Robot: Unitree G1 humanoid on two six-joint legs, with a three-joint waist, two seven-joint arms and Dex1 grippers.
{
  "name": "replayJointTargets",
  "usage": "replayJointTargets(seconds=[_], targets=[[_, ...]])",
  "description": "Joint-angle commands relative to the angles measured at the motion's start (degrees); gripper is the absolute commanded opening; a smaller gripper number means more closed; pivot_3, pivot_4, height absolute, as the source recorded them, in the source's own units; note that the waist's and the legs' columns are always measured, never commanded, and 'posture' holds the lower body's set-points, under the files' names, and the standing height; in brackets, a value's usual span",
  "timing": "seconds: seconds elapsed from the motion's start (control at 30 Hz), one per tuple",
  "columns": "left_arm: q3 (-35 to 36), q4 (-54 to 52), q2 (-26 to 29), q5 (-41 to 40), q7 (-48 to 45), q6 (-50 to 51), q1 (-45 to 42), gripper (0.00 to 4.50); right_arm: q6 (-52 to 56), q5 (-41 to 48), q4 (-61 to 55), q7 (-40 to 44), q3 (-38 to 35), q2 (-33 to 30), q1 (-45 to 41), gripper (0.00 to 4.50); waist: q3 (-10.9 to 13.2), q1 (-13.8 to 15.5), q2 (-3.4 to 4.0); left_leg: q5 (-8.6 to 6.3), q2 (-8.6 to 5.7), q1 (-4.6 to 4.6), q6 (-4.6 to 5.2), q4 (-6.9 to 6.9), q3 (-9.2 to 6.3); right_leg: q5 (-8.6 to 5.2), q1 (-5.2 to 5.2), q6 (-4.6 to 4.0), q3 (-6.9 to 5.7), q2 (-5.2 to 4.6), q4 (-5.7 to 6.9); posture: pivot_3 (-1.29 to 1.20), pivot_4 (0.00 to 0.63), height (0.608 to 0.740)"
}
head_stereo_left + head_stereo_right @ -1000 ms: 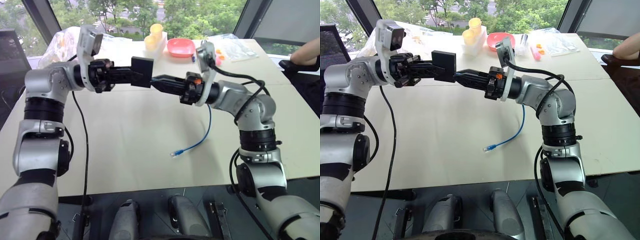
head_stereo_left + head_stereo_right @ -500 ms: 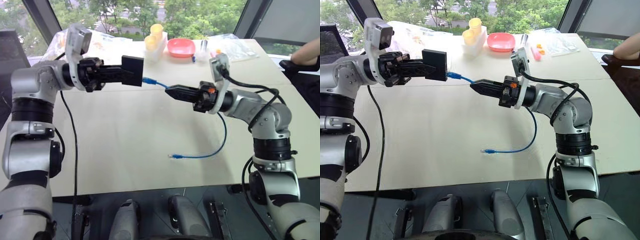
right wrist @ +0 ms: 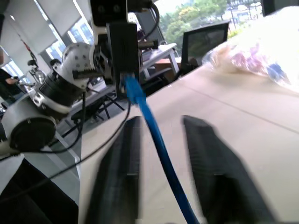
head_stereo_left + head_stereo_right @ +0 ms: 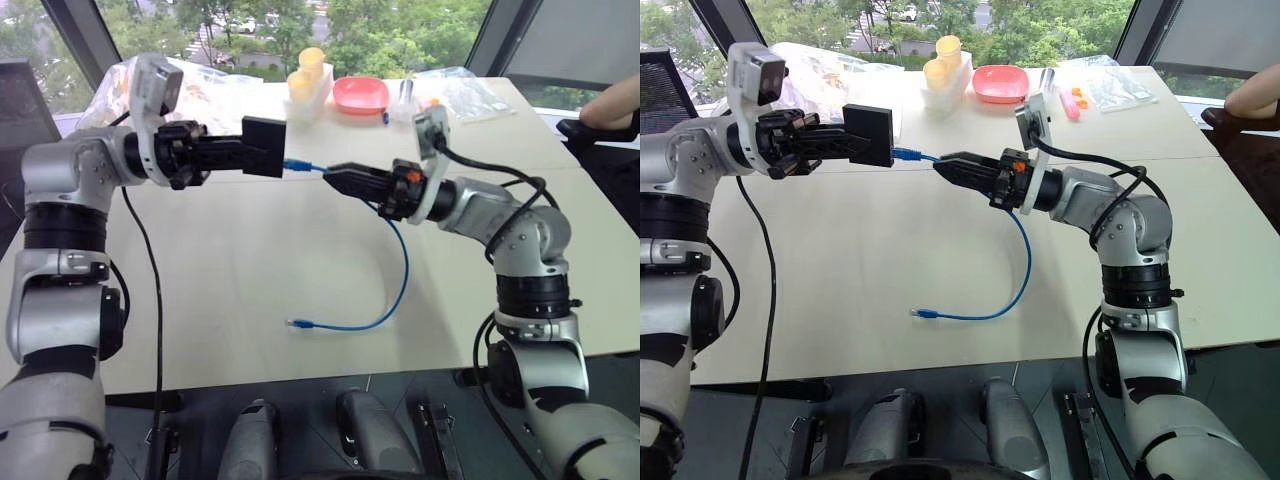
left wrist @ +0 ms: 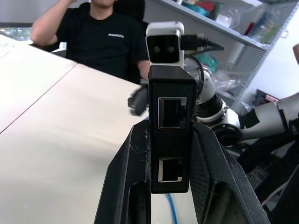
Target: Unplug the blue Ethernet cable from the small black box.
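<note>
While the left fingers (image 4: 238, 156) clench the one black box (image 4: 264, 147), the right fingers (image 4: 340, 180) stand apart around the blue cable (image 4: 398, 290); one pink bowl (image 4: 361, 95) sits beyond.

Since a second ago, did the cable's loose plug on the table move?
Yes. The blue Ethernet cable's loose plug slid toward the robot's left across the table; the pink bowl kept its place in view.

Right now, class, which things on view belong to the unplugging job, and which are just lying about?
Job:
- blue cable
- black box
- left gripper, holding the box
- right gripper, by the cable

Lying about:
- pink bowl
- yellow cups
- plastic bags
</note>
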Motion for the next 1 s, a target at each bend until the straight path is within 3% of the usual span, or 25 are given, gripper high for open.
replayJointTargets(seconds=[0.03,1.0], targets=[[1.4,-1.58,0.2,-0.6,-0.19,0.31,-0.34,0.48,-1.41,0.1,0.73,0.06,-0.72,0.65,-1.97,3.18,0.0,0.0,0.0,0.0,0.0,0.0,0.0,0.0,0.0,0.0,0.0,0.0,0.0,0.0,0.0,0.0,0.15,0.74],[1.28,0.4,-2.11,0.47,-0.22,-0.92,-1.78,0.48,-2.77,-2.08,1.7,-0.5,1.97,5.02,-3.98,3.18,0.0,-0.11,0.0,0.0,0.0,0.0,0.0,-0.01,-0.01,0.0,0.0,0.0,0.0,0.0,0.0,0.0,0.15,0.74]])
